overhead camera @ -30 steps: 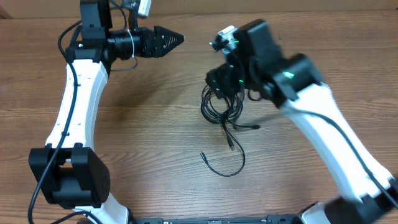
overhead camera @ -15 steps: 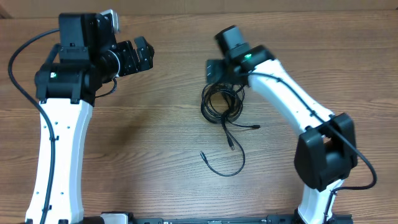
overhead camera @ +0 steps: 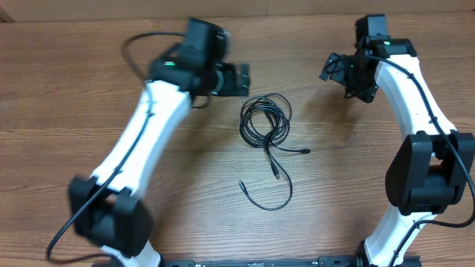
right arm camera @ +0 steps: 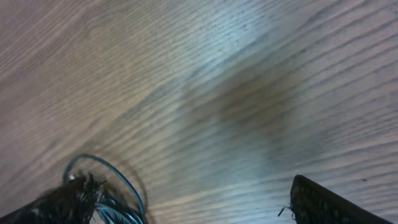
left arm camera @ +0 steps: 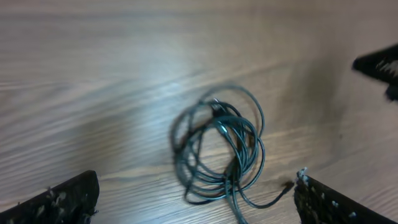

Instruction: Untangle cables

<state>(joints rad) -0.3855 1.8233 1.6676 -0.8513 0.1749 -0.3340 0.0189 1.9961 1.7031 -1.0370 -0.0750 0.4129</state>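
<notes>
Left claw [overhead camera: 239,77] and right claw [overhead camera: 335,68] gape empty; pinching several thin black cables [overhead camera: 266,122] together may tighten knots

Cables [overhead camera: 266,124] near left pincer [overhead camera: 241,78], right pincer [overhead camera: 330,68] well apart, bare table [overhead camera: 334,185] around

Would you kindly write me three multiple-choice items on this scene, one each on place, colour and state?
1. The cables lie: A held in the air; B flat on the table, near its middle; C hanging off its edge.
2. The cables are: A white; B red; C black.
3. The left gripper is: A open; B shut on the cables; C shut, empty.
Answers: 1 B, the coil rests on wood, untouched; 2 C, dark loops against the grain; 3 A, its fingers stand wide apart in the left wrist view.
</notes>
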